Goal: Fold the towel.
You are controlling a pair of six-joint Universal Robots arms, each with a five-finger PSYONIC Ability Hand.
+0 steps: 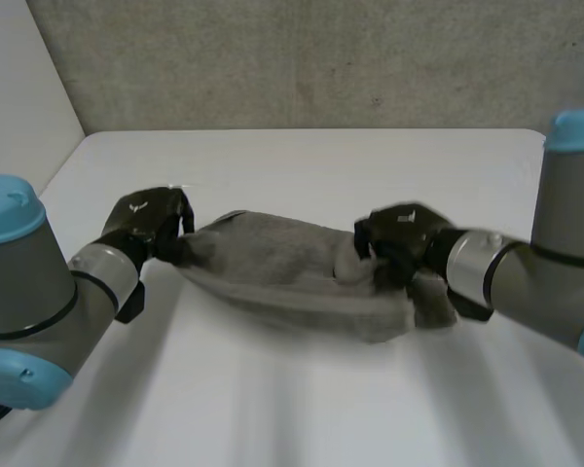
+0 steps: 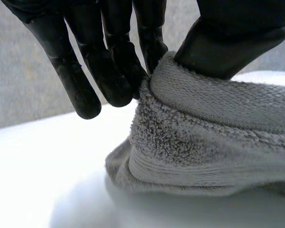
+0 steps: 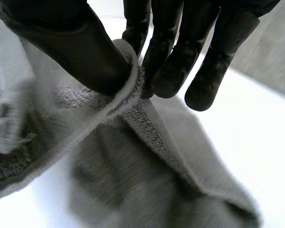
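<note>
Fingers [image 2: 115, 71] first: on your left hand [image 1: 152, 230] they come down nearly straight, and the inner ones meet the thumb [image 2: 228, 42] across a rolled hem of the grey terry-cloth towel [image 1: 273, 268]. That's a pinch on the cloth's end, with the outer fingers hanging free beside it. Your right hand [image 1: 401, 239] tells the same story in its wrist view: thumb [image 3: 80, 57] on one side of a bunched edge, fingers [image 3: 173, 66] on the other, cloth nipped between them, the outermost finger clear. So both hands have a hold, one at each end.

Moving outward, the towel hangs between them as a sagging bundle, raised at the two pinches and drooping in the middle. Near the left hand its underside looks to hang clear of the white table [image 1: 302, 165]. A loose flap dangles below the right hand. The cloth is gathered and lumpy, not spread flat.

Now the relation that matters: the towel's long axis runs straight from hand to hand across the table, and the cloth lies inward from each set of fingertips, toward the other hand. Neither hand is nearer; you share it evenly. By my reckoning the fold turns on that line, so you'd want the bundle laid out first, and those thin pinches could slip under a hard pull.
</note>
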